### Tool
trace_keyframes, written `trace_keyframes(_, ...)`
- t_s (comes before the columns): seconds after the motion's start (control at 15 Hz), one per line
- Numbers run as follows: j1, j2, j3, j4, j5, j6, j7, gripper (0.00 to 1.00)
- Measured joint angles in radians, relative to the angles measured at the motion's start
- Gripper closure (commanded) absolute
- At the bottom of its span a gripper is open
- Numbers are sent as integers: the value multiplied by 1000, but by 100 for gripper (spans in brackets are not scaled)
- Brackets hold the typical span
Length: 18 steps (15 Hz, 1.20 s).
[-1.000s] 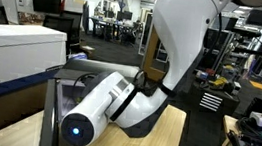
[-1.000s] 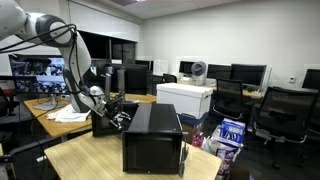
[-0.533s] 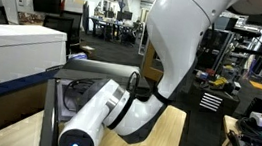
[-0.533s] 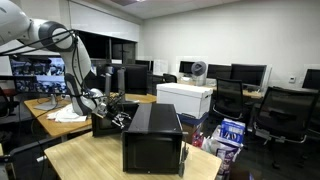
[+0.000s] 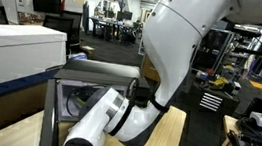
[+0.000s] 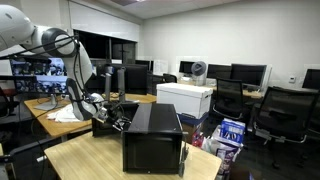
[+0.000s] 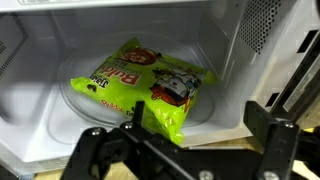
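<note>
Wrist view looks closely into microwave [image 7: 120,25]; exterior views share it.

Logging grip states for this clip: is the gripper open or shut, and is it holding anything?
Gripper: open, holding nothing, just in front of the snack bag inside the microwave.

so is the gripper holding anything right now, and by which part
Nothing is held. The gripper stands open at the mouth of the microwave, with the green snack bag lying loose inside, not clamped between the fingers.
</note>
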Motion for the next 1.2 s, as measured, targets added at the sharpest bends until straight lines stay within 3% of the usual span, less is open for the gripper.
trace_keyframes(1.2,33,127,-34,142,-14,-14,0,0)
